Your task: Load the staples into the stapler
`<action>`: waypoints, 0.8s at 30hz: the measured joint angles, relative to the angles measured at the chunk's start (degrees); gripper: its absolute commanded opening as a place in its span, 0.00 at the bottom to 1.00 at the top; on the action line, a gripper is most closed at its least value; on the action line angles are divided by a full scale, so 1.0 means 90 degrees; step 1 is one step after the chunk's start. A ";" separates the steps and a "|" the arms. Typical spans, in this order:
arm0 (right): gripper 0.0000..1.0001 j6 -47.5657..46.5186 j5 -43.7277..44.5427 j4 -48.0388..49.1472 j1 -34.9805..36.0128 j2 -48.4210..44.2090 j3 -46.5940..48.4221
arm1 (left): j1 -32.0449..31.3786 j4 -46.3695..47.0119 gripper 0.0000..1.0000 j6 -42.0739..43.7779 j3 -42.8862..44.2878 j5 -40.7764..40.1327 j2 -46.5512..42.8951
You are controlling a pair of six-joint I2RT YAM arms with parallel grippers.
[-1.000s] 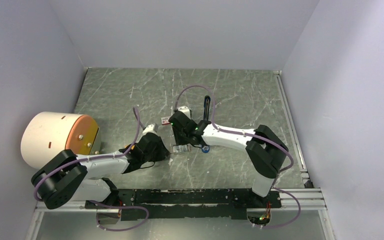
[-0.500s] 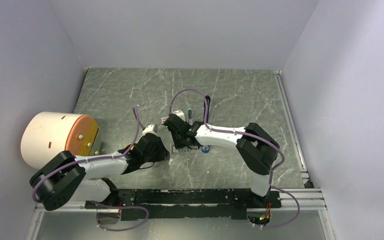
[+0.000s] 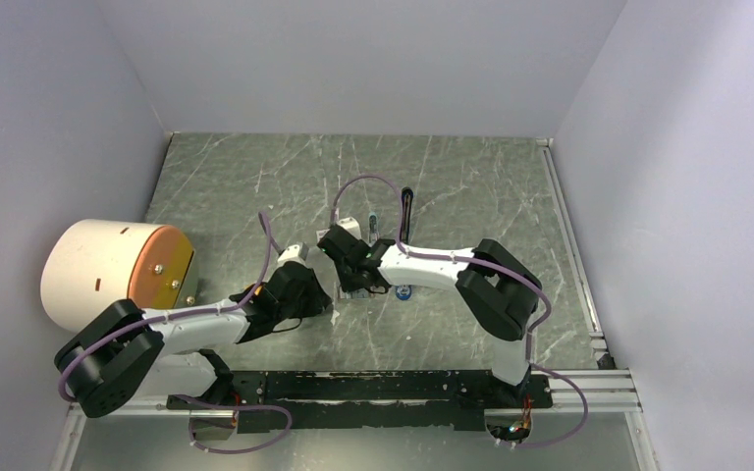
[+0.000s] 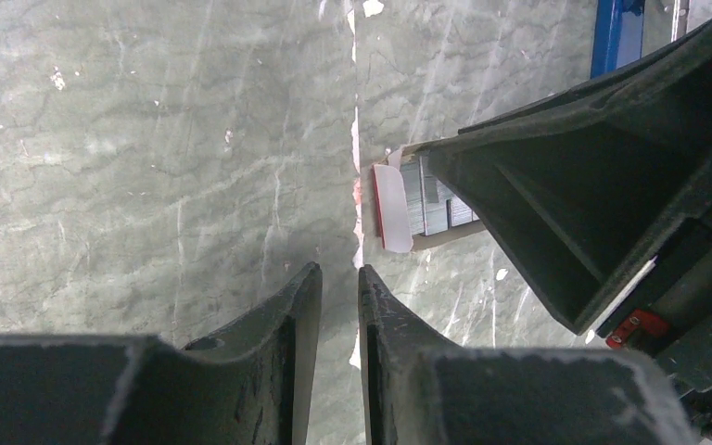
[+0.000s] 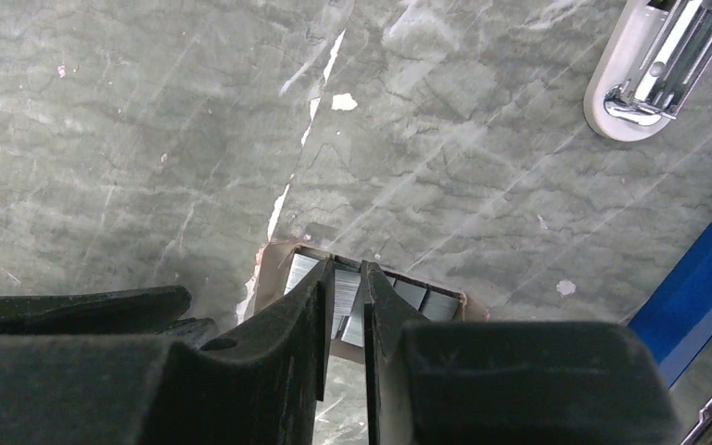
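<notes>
Two pincers I see nearly closed: my left gripper (image 4: 338, 278) holds nothing, my right gripper (image 5: 348, 278) is just at the staples (image 5: 431, 301), not yet holding them, inside their small box (image 4: 392, 209), near the blue stapler (image 5: 700, 273).

staples (image 5: 419, 297): bright ribbed metal; table (image 5: 148, 139): matt, veined — scuffed; stapler (image 5: 695, 278): smooth plastic

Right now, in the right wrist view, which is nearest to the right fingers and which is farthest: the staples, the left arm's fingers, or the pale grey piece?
1. staples, at the tips of the right fingers.
2. left arm's fingers, low on the left.
3. pale grey piece, far in the upper right corner.
</notes>
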 measured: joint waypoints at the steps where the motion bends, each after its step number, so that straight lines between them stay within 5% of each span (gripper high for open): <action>1: 0.23 0.0007 0.0012 0.0000 0.0000 0.0007 0.0002 | 0.0000 0.0000 0.27 -0.0002 0.0000 -0.0007 -0.0002; 9: 0.34 0.0046 -0.0049 -0.0002 0.0000 0.0124 0.0121 | 0.0000 -0.0019 0.27 -0.0002 -0.0024 -0.0019 -0.0002; 24: 0.28 0.0168 -0.0165 -0.0036 0.0000 0.0124 0.0121 | 0.0000 -0.0039 0.27 -0.0002 -0.0044 -0.0049 -0.0019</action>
